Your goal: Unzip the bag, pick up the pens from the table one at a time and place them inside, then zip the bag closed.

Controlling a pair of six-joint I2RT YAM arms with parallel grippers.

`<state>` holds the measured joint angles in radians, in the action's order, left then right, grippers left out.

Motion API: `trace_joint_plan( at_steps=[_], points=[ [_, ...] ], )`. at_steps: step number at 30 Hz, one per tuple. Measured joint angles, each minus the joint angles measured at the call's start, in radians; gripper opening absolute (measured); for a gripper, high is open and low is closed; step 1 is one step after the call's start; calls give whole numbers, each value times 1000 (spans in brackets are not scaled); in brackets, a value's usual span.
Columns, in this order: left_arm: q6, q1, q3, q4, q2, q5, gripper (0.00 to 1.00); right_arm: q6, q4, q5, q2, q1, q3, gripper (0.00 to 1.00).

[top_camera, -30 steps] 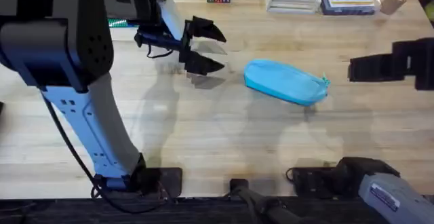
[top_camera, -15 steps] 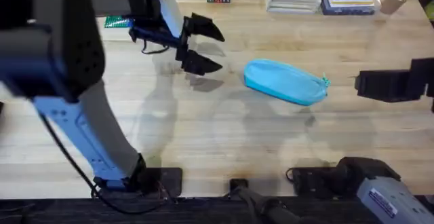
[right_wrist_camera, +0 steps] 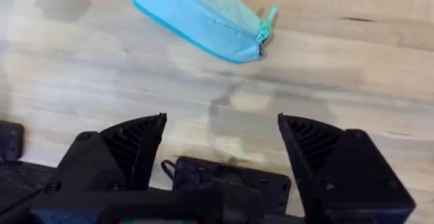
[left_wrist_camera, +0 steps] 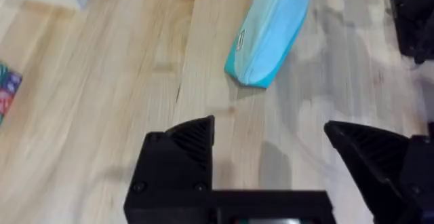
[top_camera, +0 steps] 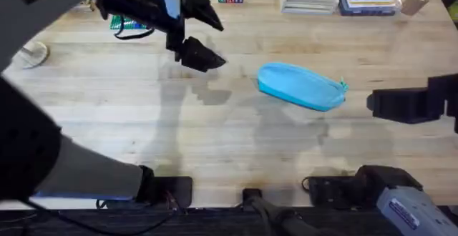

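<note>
The bag lay on the table right of centre in the overhead frame, a light blue pouch slanting down to the right, its pull tab poking out at the right-hand tip. It looked plump and zipped, seam running shut along the top as far as could be made out. No pens were lying loose on the wood around it, so by the look of it the job sat at its tail end, or the 2 arms were simply clear of it.

The left gripper hung at the upper left of the overhead view, its 2 black fingers spread wide and holding nothing, well apart from the pouch. In the left wrist view the bag sat near the top edge, beyond the parted fingers. The right gripper was splayed open too, nothing between its pads, and the bag with its tab lay across the top of that picture. At the right edge of the overhead frame the right arm showed as a dark block, away from the pouch.

Next call, as a guess: check that the slider sat fully home at the tab end; if not, 1 gripper would need to pin the soft body while the other pinched that small tab.
</note>
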<state>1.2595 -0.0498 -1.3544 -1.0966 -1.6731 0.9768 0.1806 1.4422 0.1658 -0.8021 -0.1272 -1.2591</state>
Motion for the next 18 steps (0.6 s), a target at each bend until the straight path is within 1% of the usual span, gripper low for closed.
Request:
trace_joint_plan(
  at_steps=[6,8,13,16,18],
  points=[
    [-276,0,0,-1,96,-159,998,0,9,0,0,0,0,997],
    [-355,0,0,-1,124,-199,998,0,9,0,0,0,0,997],
    [-513,0,0,-4,172,-247,997,0,18,0,0,0,0,997],
    [-643,0,0,-9,180,-271,996,0,39,0,0,0,0,997],
    [-733,0,0,-12,180,-304,996,0,40,0,0,0,0,997]
  ],
)
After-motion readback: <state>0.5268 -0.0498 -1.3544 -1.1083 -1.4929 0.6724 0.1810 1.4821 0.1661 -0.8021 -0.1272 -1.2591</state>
